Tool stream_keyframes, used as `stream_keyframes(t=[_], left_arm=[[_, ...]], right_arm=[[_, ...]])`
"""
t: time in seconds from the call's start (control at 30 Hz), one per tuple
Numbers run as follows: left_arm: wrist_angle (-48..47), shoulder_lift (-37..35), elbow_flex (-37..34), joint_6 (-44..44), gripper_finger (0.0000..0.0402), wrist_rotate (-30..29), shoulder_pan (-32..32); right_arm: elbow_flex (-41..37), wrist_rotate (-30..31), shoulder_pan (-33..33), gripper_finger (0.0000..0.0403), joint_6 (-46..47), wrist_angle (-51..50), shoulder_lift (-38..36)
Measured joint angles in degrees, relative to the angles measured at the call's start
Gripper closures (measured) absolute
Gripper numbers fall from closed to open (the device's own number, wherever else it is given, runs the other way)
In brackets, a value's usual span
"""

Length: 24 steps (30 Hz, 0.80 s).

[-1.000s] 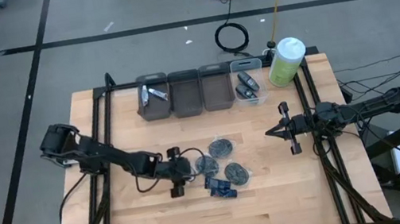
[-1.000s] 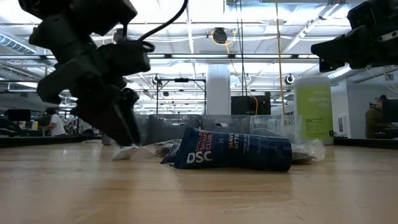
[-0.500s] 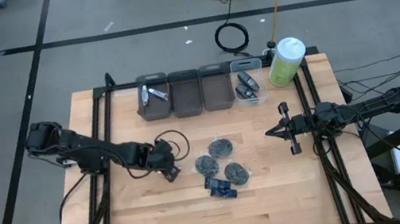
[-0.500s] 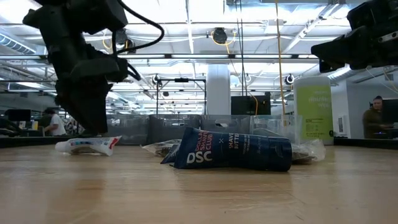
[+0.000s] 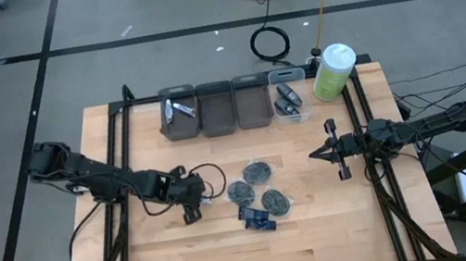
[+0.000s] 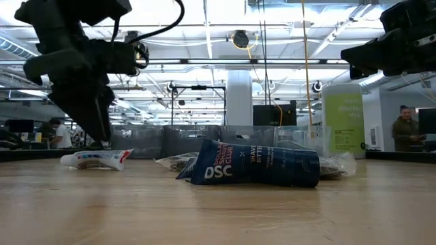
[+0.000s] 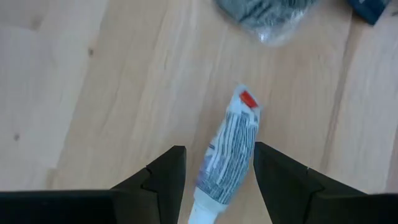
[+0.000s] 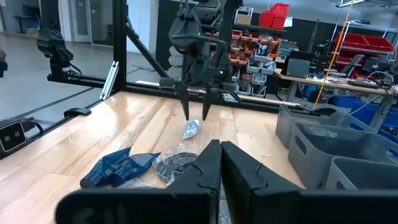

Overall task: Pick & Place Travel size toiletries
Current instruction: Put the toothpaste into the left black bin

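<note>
Two bins [image 5: 180,118] hold items; left gripper [image 7: 214,180], fingers apart, straddles a tube [image 7: 227,149] unlifted; discs [image 5: 260,171], packets [image 5: 256,218] remain.

The dark blue packet [image 6: 255,165] reads "DSC" in large white letters. Smaller print beside it reads "SHAVE"; remaining print illegible

Left gripper [image 6: 92,139] hangs above a white tube [image 6: 95,159] on the table [image 6: 218,211].

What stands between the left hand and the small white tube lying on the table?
Nothing visible. The left hand is open right over the white tube, one finger on each side, with only bare table around it.
</note>
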Motion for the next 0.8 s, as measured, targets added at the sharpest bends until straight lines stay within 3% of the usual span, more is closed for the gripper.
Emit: stream_keyframes(t=[0.2, 0.53, 0.8], left_arm=[[1.6, 2.0, 0.0, -0.6, 0.0215, -1.2, -0.1], [2.3, 7.3, 0.0, 2.6, 0.0215, 2.2, -0.7], [1.3, 10.2, 0.2, -1.0, 0.0215, 1.7, -0.6]], right_arm=[[0.0, 0.0, 0.0, 0.0399, 0.0, -0.4, 0.1], [0.0, 0.0, 0.0, 0.0399, 0.0, -0.5, 0.1], [0.0, 0.0, 0.0, 0.0399, 0.0, -0.4, 0.3]])
